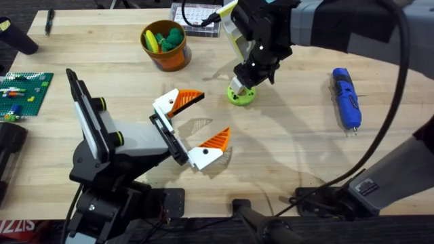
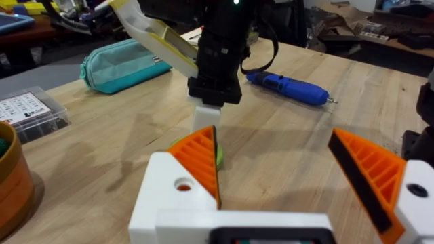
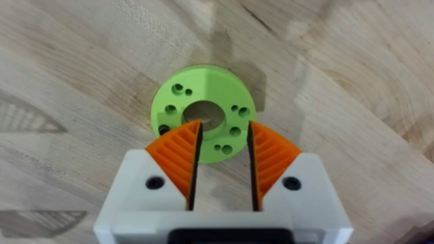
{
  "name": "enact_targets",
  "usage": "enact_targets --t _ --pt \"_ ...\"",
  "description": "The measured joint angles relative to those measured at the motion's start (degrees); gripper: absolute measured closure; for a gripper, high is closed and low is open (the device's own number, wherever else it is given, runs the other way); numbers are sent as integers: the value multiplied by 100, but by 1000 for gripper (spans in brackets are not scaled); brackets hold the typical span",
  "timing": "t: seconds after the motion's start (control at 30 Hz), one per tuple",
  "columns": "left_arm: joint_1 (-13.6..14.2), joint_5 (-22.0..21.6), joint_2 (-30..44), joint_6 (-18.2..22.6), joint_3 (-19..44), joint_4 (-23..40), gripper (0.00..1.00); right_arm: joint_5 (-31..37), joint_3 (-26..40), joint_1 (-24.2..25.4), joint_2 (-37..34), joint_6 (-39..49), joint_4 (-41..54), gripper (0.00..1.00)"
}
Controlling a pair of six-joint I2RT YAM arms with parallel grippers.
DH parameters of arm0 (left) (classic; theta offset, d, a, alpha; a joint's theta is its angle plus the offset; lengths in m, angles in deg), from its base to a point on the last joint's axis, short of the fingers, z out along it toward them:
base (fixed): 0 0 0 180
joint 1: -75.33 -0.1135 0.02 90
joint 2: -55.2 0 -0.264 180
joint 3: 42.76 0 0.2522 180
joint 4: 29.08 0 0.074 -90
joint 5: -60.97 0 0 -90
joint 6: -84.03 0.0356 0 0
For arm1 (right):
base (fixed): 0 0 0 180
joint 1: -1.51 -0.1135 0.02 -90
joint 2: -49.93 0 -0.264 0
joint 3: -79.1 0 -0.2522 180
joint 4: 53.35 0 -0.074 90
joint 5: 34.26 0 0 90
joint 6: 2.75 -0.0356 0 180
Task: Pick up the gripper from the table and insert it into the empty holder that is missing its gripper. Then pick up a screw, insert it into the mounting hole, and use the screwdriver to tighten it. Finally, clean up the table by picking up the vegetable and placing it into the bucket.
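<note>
The lime-green round disc (image 1: pixel 243 98) (image 3: pixel 203 85) lies flat on the table (image 1: pixel 305 156), showing a centre hole and several small holes. My right gripper (image 1: pixel 242 87) (image 3: pixel 222 129) (image 2: pixel 205 115) points straight down over it, open by a narrow gap, with its orange pads (image 3: pixel 176 156) above the near half of the disc. Nothing sits between them. My left gripper (image 1: pixel 211 115) (image 2: pixel 271 146) is wide open and empty, just left of the disc (image 2: pixel 219 156). The orange bucket (image 1: pixel 165 54) (image 2: pixel 10 183) stands behind and to the left. The blue screwdriver (image 1: pixel 346 95) (image 2: pixel 288 87) lies at the right.
The bucket holds darker green and yellow pieces. A clear parts box (image 1: pixel 196 15) (image 2: pixel 30 112) sits at the back edge, with a teal pouch (image 2: pixel 122 64) beyond it. A green brick plate (image 1: pixel 24 91) lies at the far left. Bare wood stretches between the disc and the screwdriver.
</note>
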Motion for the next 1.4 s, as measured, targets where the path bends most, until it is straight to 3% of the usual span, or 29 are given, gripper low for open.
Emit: enact_targets --t 0.17,0.4,0.73,1.4 --pt "1 -2 2 -4 0 91 13 -51 1 0 0 -82 58 589" --pt "1 0 0 -4 0 91 13 -750 36 49 36 -412 247 589" --pt "1 -2 0 -4 0 91 13 -917 97 39 619 -605 419 589" --pt "1 -1 0 -4 0 91 13 -938 114 -203 123 -655 305 589"
